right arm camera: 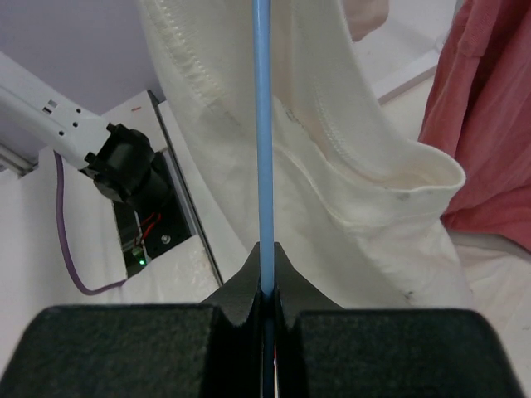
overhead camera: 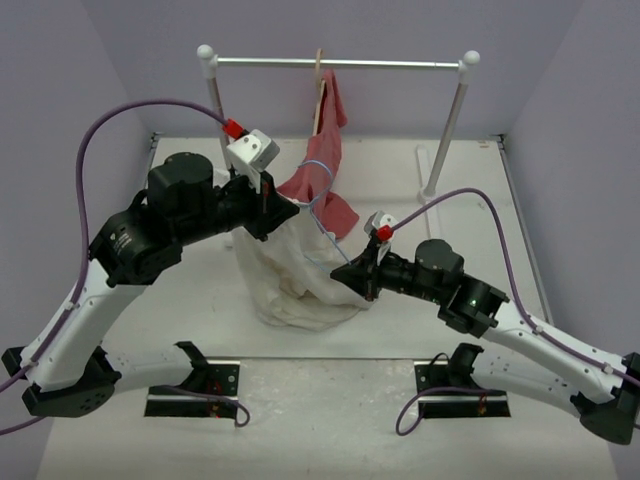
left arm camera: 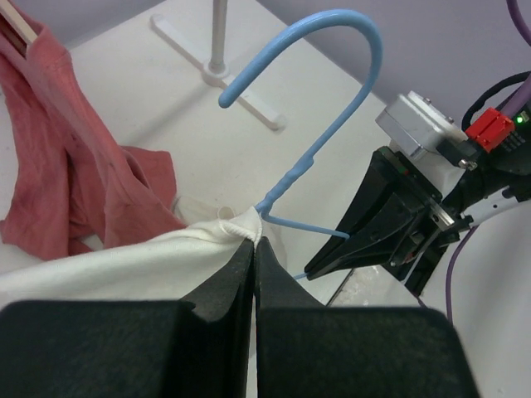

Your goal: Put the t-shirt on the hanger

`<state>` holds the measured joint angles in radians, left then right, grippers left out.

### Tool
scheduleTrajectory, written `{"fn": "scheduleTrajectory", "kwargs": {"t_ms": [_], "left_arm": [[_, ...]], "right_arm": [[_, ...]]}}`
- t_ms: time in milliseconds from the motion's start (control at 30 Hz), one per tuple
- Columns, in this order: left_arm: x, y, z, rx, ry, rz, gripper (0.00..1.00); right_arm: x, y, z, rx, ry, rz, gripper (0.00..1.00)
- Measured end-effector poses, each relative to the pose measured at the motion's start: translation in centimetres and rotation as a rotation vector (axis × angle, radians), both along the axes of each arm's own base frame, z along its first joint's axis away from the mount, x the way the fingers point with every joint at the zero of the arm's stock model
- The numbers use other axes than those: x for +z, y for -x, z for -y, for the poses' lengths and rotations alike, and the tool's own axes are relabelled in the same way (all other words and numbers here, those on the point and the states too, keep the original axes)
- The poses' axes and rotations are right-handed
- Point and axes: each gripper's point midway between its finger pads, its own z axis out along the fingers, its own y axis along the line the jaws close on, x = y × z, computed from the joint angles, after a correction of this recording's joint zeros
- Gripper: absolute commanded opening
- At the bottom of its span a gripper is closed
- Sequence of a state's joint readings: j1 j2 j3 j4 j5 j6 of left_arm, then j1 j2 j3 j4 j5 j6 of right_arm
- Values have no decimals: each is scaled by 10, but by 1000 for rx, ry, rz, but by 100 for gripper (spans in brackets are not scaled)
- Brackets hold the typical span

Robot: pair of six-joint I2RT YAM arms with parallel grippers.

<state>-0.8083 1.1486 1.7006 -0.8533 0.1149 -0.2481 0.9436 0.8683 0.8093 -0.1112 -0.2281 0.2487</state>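
Cream cotton fills the middle of the overhead view. The t-shirt [overhead camera: 290, 285] hangs in a loose bundle between the two arms, with its lower folds on the worktop [overhead camera: 330, 410].

The left pincer [overhead camera: 287, 210] holds the t-shirt from above. In its wrist view the left pincer [left arm camera: 255, 245] is closed, with a bunched hem of the t-shirt [left arm camera: 124, 265] clamped at the tips. The twisted neck of the hanger [left arm camera: 332, 141] rises from that same spot, its hook curling up and over. I cannot tell whether the wire is pinched in there along with the cloth.

The right pincer [overhead camera: 347, 272] sits low against the t-shirt's right side. Its own camera shows the right pincer [right arm camera: 267, 278] shut on the hanger [right arm camera: 263, 124], a straight blue wire running up out of the frame. The t-shirt [right arm camera: 332, 182] drapes just behind and to the right of the wire, showing a seam and an open hem.

From overhead I see only thin blue stretches of the hanger [overhead camera: 318, 200]. They cross the red garment [overhead camera: 320, 185], which hangs from the rail [overhead camera: 340, 63]. The rest of the hanger's triangle is lost in cloth. Neither wrist view shows the whole frame either. The left wrist view shows both pincers together, with the right pincer [left arm camera: 323, 265] just beside the neck.
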Motion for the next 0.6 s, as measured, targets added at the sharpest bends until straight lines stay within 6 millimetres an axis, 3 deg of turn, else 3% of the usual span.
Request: {"fn": "scheduleTrajectory", "kwargs": {"t_ms": [233,433,600], "left_arm": [[-20,1,8,-34,-38,-40,0],[-21,8,11,-82,-68,-50,0],[-31,29,39,-184,-106,-41,0]], "right_arm": [[0,12,4,49,-87,75,0],[-8,16,11,50,-108,100,0],[-12,13,2,60,-108,94,0]]}}
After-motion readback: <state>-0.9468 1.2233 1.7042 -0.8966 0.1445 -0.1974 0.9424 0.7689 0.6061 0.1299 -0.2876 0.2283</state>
